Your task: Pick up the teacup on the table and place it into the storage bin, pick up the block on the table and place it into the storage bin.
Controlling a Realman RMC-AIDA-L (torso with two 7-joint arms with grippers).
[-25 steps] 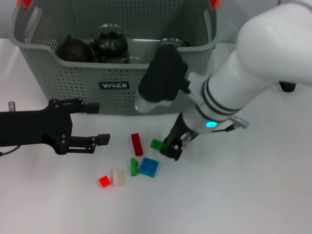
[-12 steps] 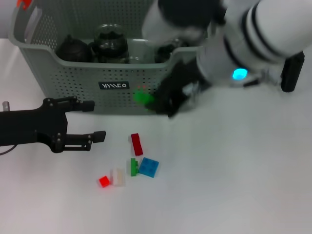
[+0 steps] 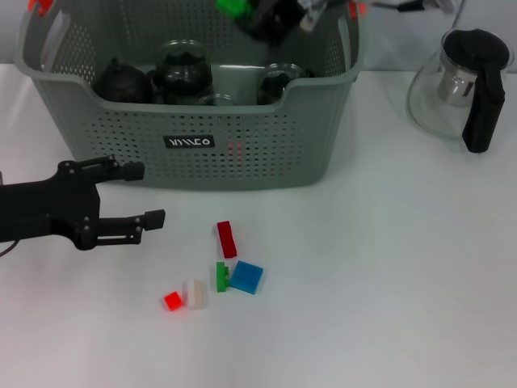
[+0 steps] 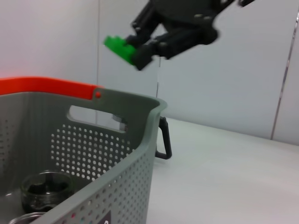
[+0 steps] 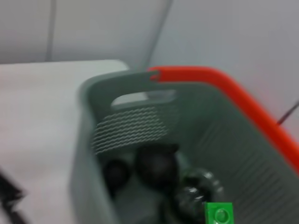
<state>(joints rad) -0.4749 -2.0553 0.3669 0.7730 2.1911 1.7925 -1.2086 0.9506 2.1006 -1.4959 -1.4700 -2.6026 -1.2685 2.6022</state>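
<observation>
Block [image 4: 117, 46] (bright green, studded)

A small black label [image 3: 189, 142] on the storage bin [image 3: 266, 153] carries white letters.

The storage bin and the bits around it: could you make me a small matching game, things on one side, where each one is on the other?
Things:
1. green block
2. glass teapot
3. blue block
4. left hand

Places:
A. on the table, beside the storage bin
B. on the table, among the loose blocks
C. held by the right hand above the bin
D. open, low in front of the bin

Pairs: 1-C, 2-A, 3-B, 4-D
</observation>
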